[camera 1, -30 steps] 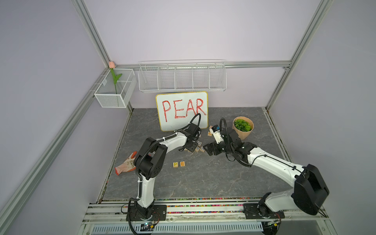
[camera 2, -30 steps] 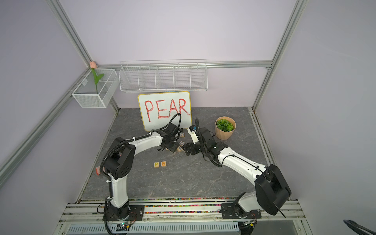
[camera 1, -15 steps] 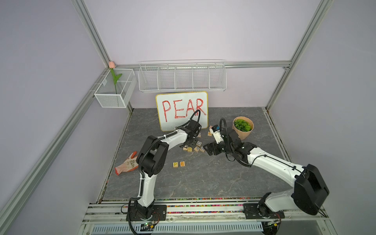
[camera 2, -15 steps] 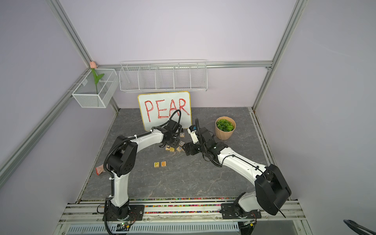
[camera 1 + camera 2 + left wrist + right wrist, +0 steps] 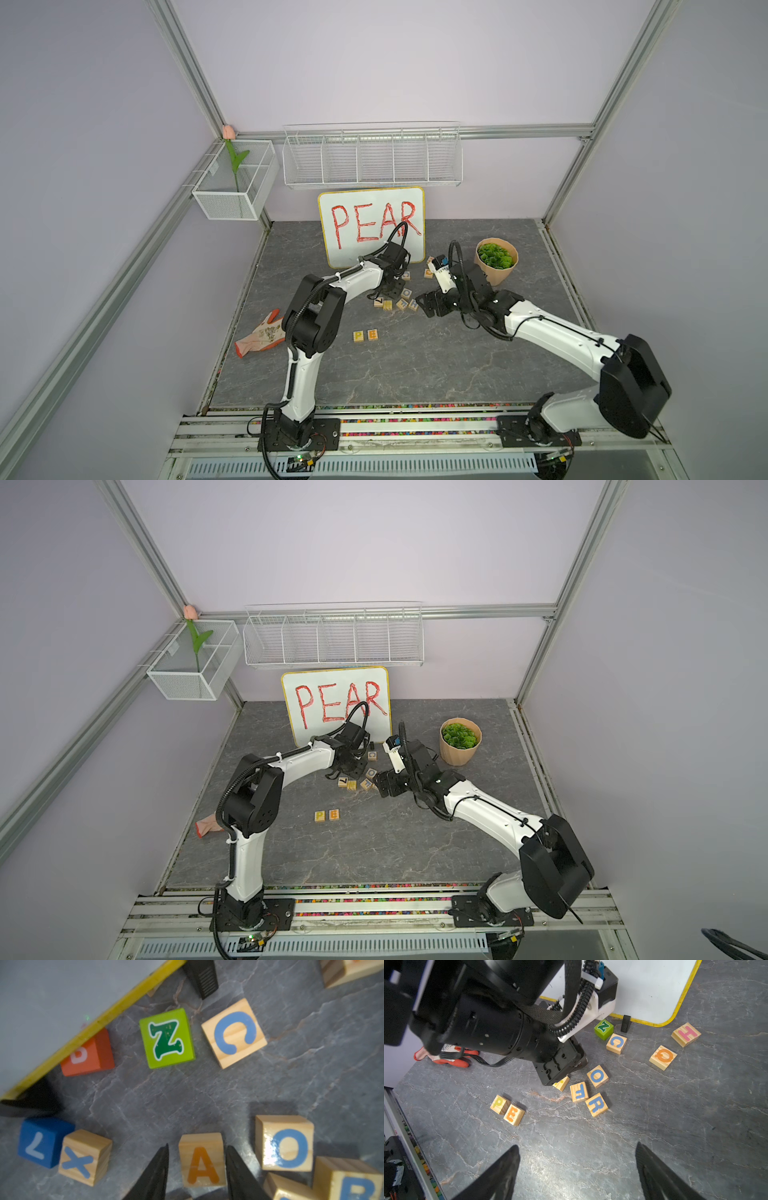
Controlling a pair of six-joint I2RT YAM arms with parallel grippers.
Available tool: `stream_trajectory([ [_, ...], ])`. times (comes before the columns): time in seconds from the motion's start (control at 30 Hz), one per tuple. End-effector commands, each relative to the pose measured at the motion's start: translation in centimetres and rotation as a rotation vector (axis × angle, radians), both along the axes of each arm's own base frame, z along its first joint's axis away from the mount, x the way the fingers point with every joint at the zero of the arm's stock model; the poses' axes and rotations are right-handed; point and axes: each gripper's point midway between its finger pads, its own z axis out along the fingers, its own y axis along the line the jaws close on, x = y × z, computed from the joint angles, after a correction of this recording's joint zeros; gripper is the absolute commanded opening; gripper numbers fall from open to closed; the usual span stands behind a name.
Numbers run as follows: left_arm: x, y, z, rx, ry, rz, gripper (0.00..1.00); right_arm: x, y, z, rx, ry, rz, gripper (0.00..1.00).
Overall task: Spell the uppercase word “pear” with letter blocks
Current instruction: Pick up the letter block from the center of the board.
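Observation:
The yellow P block (image 5: 358,336) and orange-red E block (image 5: 372,334) lie side by side on the stone floor, also seen as P (image 5: 500,1104) and E (image 5: 514,1114). In the left wrist view my left gripper (image 5: 197,1146) is open, its two fingers standing either side of the orange A block (image 5: 201,1161). One finger is at the block's side, and a small gap shows at the other. The blue R block (image 5: 596,1104) rests among the loose cubes. My right gripper (image 5: 576,1145) is open over bare floor, just right of that cluster (image 5: 424,305).
A whiteboard (image 5: 370,224) reading PEAR leans at the back, with a plant pot (image 5: 496,259) to its right. A glove (image 5: 259,336) lies at the left. Other cubes crowd the A: green Z (image 5: 167,1038), C (image 5: 233,1032), O (image 5: 288,1147), X (image 5: 83,1157), blue L (image 5: 41,1142).
My left wrist has shifted a little toward the whiteboard, over the back of the block cluster. The right arm has stayed put.

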Motion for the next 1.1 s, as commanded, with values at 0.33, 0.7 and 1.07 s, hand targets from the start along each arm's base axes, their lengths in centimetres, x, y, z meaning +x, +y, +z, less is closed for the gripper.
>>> stream_trajectory([
  [0.33, -1.0, 0.1, 2.5, -0.063, 0.018, 0.12, 0.27, 0.5, 1.0, 0.7, 0.006, -0.035, 0.036, 0.89],
  [0.7, -5.7, 1.6, 7.7, -0.148, 0.003, 0.267, 0.25, 0.3, 1.5, 1.2, 0.017, -0.056, 0.081, 0.89],
  [1.07, -14.3, 1.7, 3.7, -0.219, 0.128, 0.464, 0.24, -0.2, 1.9, 1.6, 0.044, -0.068, 0.115, 0.89],
])
